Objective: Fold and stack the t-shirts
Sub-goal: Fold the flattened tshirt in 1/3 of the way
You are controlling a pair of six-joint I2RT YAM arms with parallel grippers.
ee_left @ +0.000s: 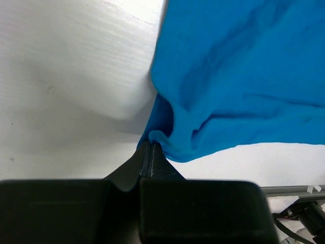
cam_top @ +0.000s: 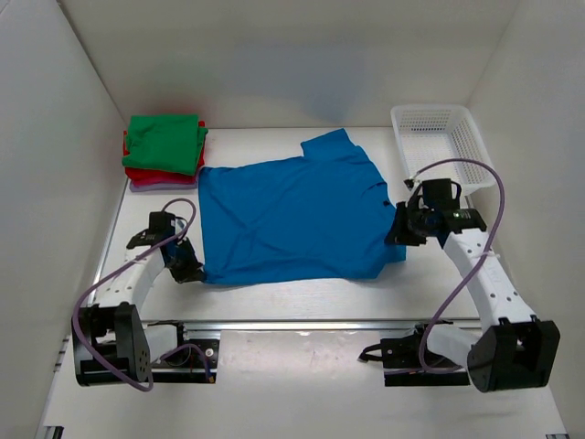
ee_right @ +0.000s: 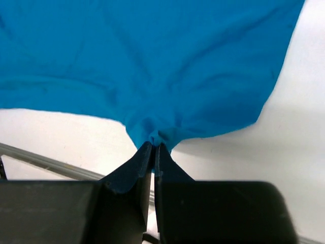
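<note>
Spreading across the middle of the table (cam_top: pixel 302 294), the blue t-shirt (cam_top: pixel 292 215) lies nearly flat. It looks soft, light and limp, so it will likely sag and wrinkle wherever it is not held. Corners and hems seem the surest holds. The folded shirts (cam_top: pixel 164 146) sit stacked at the far left, green on top. The left gripper (cam_top: pixel 187 267) is clamped on the near left corner and the right gripper (cam_top: pixel 400 230) on the near right one, with cloth bunched at both.
</note>
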